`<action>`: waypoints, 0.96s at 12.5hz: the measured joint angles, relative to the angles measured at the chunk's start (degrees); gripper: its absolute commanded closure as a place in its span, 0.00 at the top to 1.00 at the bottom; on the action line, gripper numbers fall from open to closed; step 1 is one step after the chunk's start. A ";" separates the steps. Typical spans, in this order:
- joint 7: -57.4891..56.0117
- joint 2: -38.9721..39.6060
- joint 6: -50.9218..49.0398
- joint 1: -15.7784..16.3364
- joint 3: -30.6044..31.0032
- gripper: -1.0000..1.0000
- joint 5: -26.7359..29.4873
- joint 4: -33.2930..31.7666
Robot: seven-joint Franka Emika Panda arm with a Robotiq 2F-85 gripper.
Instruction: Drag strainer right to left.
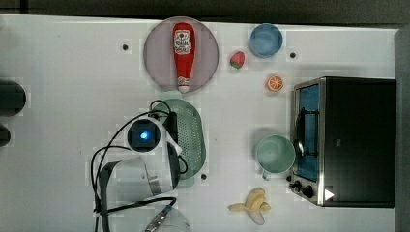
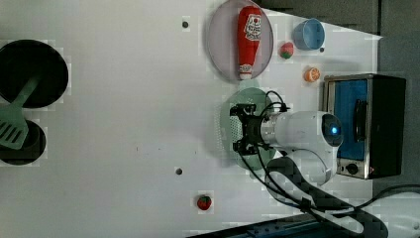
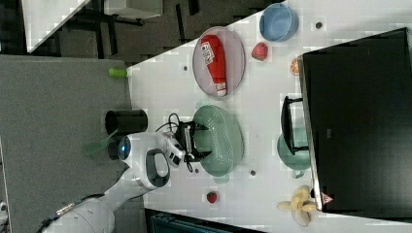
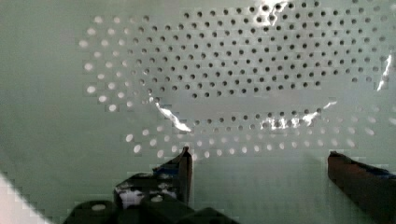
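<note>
Hand (image 4: 259, 161) over lengthwise strainer (image 4: 196, 70)

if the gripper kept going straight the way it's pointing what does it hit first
Most likely the strainer: the open gripper points straight at its perforated inside, with nothing between. How much gap remains is hard to judge.

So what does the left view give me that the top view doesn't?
Left view alone: a green spatula over black round pans at the left view's left, and a strawberry near the table's lower edge. Top view alone: the mint mug and the banana. Both: the open claw over the strainer, and the ketchup bottle on its plate.
</note>
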 measured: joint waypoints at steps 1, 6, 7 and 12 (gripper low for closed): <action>0.78 0.43 0.28 0.63 0.69 1.00 0.93 0.34; 6.10 3.57 -1.34 2.63 2.25 1.00 1.67 4.03; 6.99 4.62 -1.85 3.65 1.40 1.00 1.50 5.93; 12.09 10.52 -2.46 8.14 0.06 1.00 -0.52 14.88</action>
